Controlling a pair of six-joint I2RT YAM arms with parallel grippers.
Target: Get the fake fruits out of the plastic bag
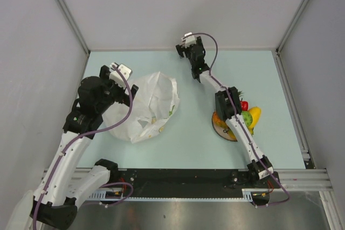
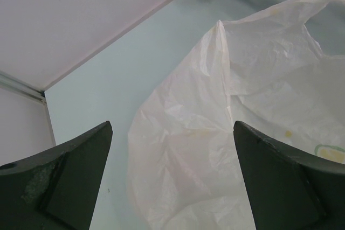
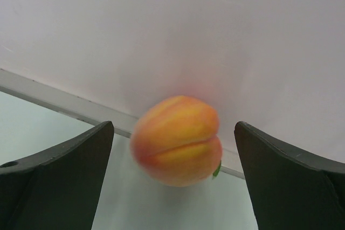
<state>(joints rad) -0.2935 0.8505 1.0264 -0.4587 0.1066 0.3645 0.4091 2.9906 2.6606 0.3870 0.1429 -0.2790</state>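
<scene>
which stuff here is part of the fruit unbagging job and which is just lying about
Part of the job: plastic bag, peach, strawberry, green fruit, lemon.
Just there: plate under the fruits, table.

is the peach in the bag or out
Out. The peach is between the right gripper's open fingers, touching neither, by the back wall; the bag lies well away to the left.

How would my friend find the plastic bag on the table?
Start at the pale blue table, then look at its left half. The thin white crinkly plastic bag lies crumpled there. Unlike the glossy colourful fake fruits piled on the right, it is big, pale and wrinkled.
</scene>
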